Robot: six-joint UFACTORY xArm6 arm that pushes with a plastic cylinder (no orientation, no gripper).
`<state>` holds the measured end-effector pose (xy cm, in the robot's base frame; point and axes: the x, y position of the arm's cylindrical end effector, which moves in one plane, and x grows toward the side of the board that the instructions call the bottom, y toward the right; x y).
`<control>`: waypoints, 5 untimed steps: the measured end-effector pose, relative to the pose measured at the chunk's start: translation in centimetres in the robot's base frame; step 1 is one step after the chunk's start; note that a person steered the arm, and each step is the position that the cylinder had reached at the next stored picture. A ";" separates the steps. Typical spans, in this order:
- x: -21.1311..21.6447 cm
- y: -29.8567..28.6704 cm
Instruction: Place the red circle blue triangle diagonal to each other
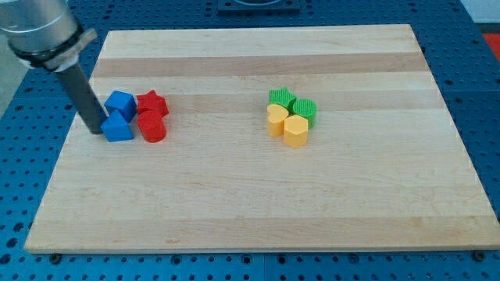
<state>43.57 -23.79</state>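
The red circle (152,126) lies on the board's left part, just right of the blue triangle (118,127); the two touch or nearly touch, side by side. My tip (95,129) is at the blue triangle's left edge, touching or almost touching it. A blue cube (120,103) sits right above the triangle and a red star (152,102) right above the circle, so the four form a tight cluster.
A second cluster sits right of centre: green star (280,99), green circle (305,110), yellow heart (277,119), yellow hexagon (296,131). The wooden board (258,211) lies on a blue perforated table.
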 end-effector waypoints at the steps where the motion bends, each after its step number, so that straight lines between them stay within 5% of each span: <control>1: 0.2 3.3; 3: 2.9 7.5; 5: 6.7 5.6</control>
<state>50.26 -18.18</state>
